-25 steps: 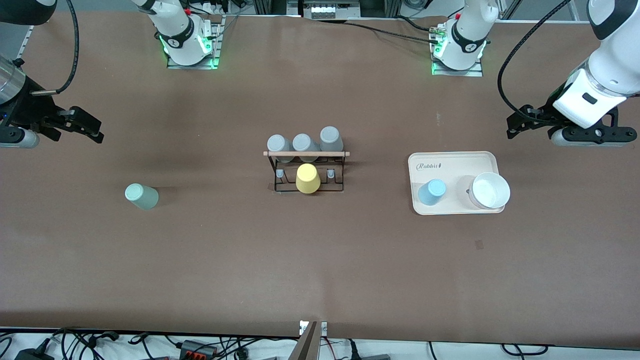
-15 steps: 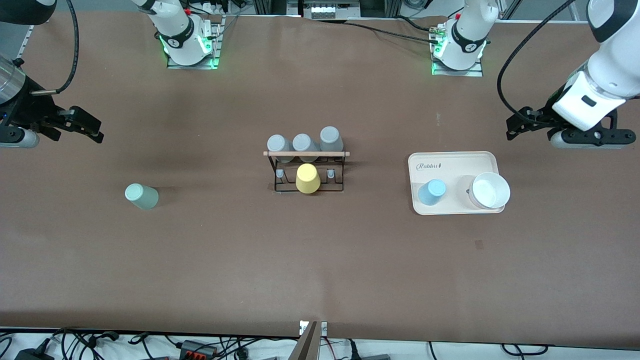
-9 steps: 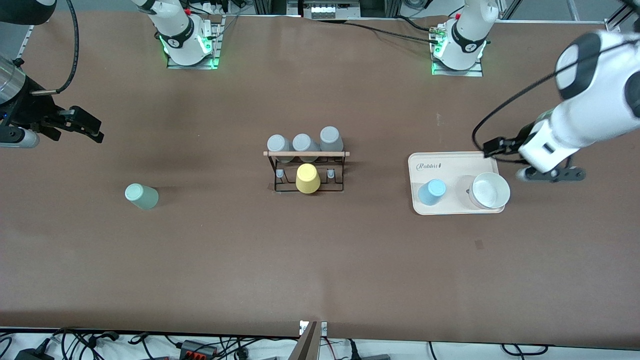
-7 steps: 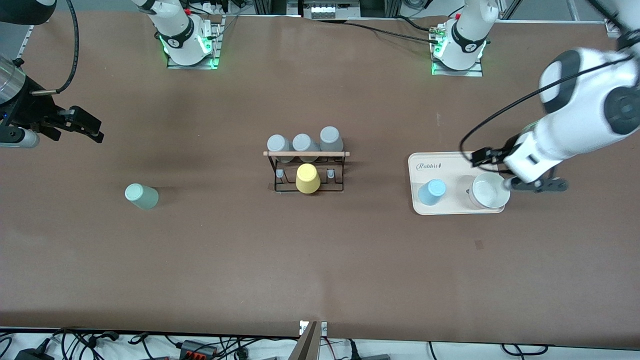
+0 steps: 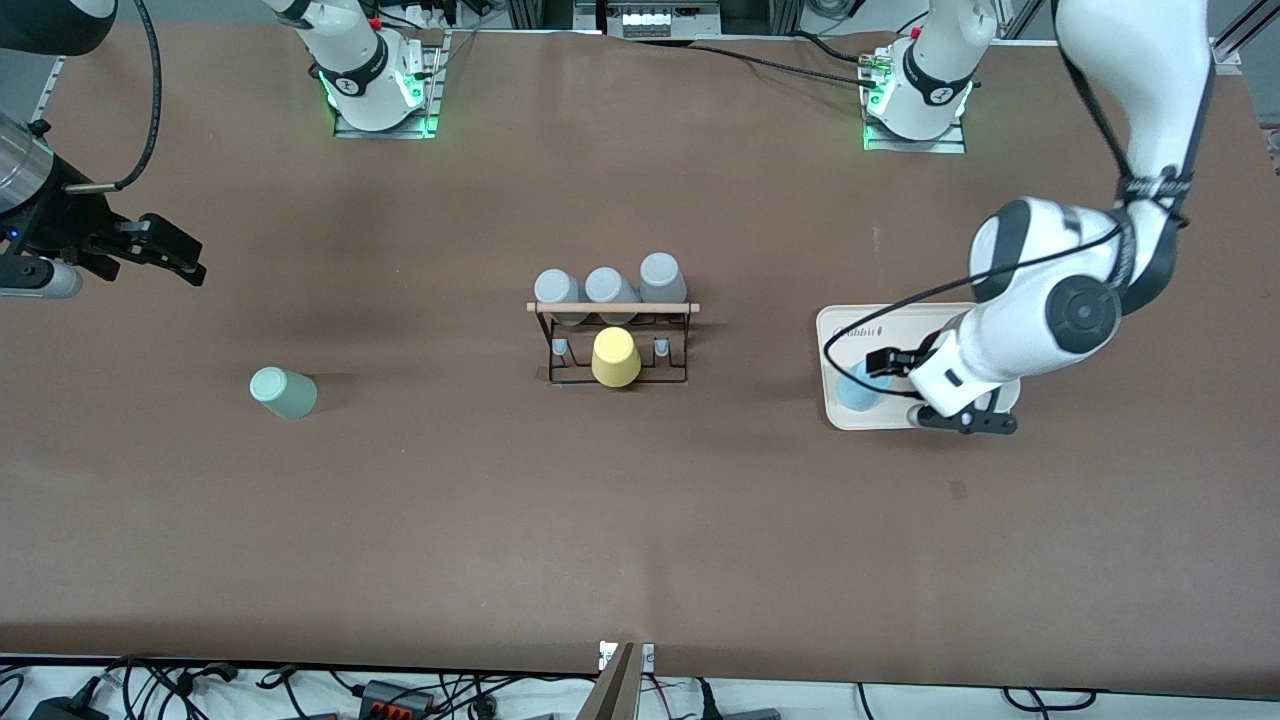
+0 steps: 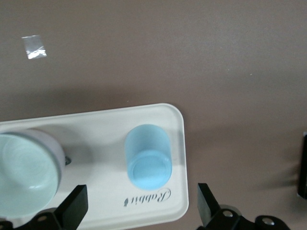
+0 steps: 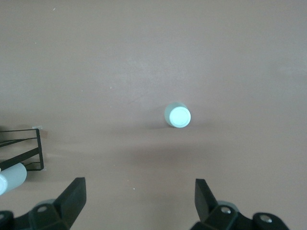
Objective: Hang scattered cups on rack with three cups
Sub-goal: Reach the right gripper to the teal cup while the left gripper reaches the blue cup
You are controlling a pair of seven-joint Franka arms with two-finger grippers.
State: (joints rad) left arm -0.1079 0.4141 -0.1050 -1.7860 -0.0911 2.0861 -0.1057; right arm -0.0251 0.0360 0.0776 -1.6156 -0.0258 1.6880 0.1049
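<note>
Cups: blue cup (image 5: 858,388) stands upside down on the cream tray (image 5: 905,318) toward my left arm's end of the table, beside a white bowl (image 6: 21,176). Green cup (image 5: 283,392) stands upside down on the bare table toward my right arm's end, well apart from the rack (image 5: 612,340).

Rack sits mid-table; three grey cups (image 5: 610,288) hang in a row at its 12 o'clock edge, a yellow cup (image 5: 615,357) on its nearer middle peg.

Left gripper (image 5: 885,362) hangs over the tray, fingers spread wide, holding nothing; in the left wrist view the blue cup lies between the two fingers (image 6: 72,211), untouched.

Right gripper (image 5: 175,255) waits over the table's end, at about 11 o'clock from the green cup, jaws wide and empty.
</note>
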